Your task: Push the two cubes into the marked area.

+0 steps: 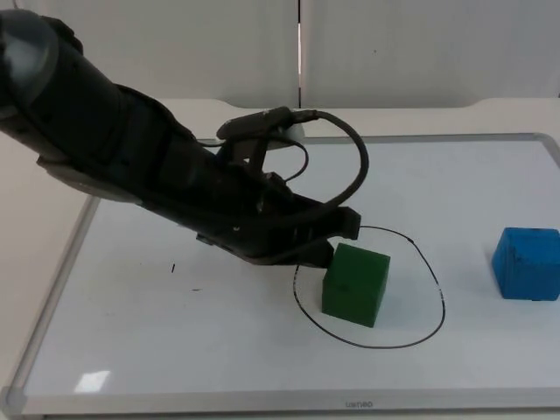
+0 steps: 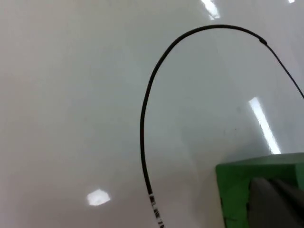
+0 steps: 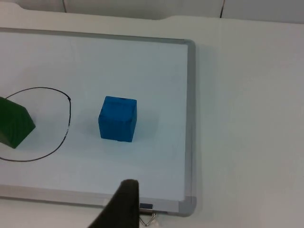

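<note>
A green cube (image 1: 355,283) sits inside the black drawn loop (image 1: 435,284), in its left half. My left gripper (image 1: 331,248) is low over the board at the cube's upper left edge, touching or nearly touching it. In the left wrist view the gripper (image 2: 275,204) rests right against the green cube (image 2: 247,178), with the loop line (image 2: 145,109) curving past. A blue cube (image 1: 527,263) stands outside the loop, near the board's right edge. In the right wrist view my right gripper (image 3: 122,204) hangs back above the board's near frame, well short of the blue cube (image 3: 118,118).
The cubes rest on a white board with a grey frame (image 1: 262,404) lying on the table. The left arm's bulk covers the board's upper left part. Bare table (image 3: 247,118) lies beyond the board's right frame (image 3: 190,118).
</note>
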Robot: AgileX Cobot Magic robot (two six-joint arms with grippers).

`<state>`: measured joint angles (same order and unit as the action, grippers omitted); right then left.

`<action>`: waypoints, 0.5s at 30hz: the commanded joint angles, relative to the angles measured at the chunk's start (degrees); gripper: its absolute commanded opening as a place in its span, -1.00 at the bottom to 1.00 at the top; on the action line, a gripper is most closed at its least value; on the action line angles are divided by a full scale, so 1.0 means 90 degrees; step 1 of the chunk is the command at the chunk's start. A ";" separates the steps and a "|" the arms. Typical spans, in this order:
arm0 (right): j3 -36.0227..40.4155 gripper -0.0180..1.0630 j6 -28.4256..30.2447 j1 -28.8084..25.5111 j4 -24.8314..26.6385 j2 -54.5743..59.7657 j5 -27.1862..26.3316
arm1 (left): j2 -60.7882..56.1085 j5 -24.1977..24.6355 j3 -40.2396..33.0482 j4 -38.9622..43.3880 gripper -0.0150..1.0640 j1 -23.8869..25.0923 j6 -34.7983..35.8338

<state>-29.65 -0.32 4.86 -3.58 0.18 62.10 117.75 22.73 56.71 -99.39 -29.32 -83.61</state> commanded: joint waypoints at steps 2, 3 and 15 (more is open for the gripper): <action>0.0017 0.98 -0.0001 -0.0011 -0.0034 -0.0020 -0.0029 | 0.0020 -0.0186 0.0036 -0.0062 -0.98 -0.0036 0.0020; 0.0017 0.98 -0.0001 -0.0011 -0.0034 -0.0020 -0.0029 | 0.0020 -0.0240 0.0036 -0.0062 -0.98 -0.0036 -0.0014; 0.0017 0.98 -0.0001 -0.0011 -0.0034 -0.0020 -0.0029 | -0.0651 0.1150 0.0109 -0.0054 -0.98 0.1358 0.0026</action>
<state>-29.65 -0.32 4.86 -3.58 0.18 62.10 114.55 28.88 57.22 -99.39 -19.26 -83.72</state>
